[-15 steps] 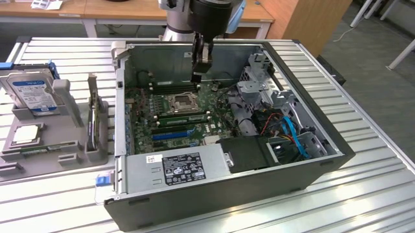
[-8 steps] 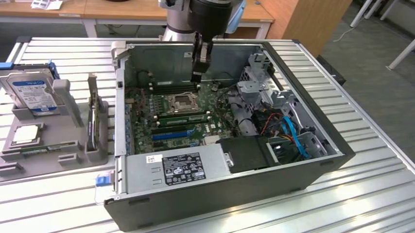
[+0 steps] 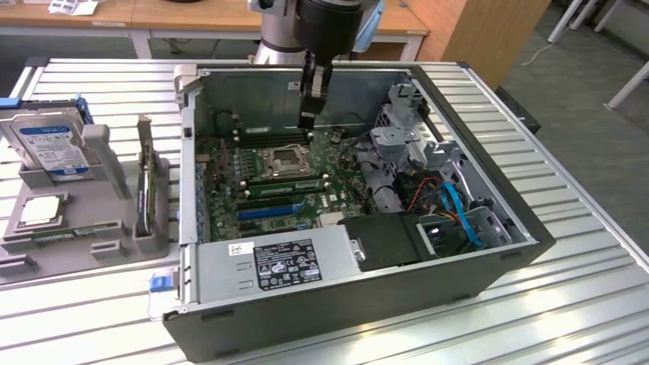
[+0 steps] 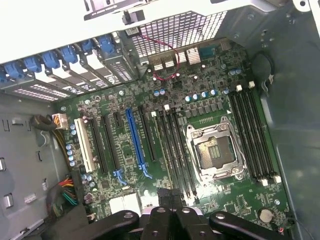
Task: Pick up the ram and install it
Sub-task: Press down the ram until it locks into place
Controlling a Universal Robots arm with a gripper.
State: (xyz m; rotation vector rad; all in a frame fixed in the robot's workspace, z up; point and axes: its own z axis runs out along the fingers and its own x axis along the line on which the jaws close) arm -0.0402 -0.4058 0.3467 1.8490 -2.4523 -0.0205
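Gripper point(image 3: 307, 122) shut, empty, above motherboard point(image 3: 215, 163), ram point(image 3: 53, 235) well apart in grey tray point(image 3: 20, 262)

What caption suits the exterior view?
Shut tool hangs inside the open computer case above the motherboard.

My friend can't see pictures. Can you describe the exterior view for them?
A robot's dark hand reaches down into an open grey metal computer case, close above the green motherboard with its square silver processor socket. On the exterior view's left, a grey plastic rack holds a blue-labelled hard drive.
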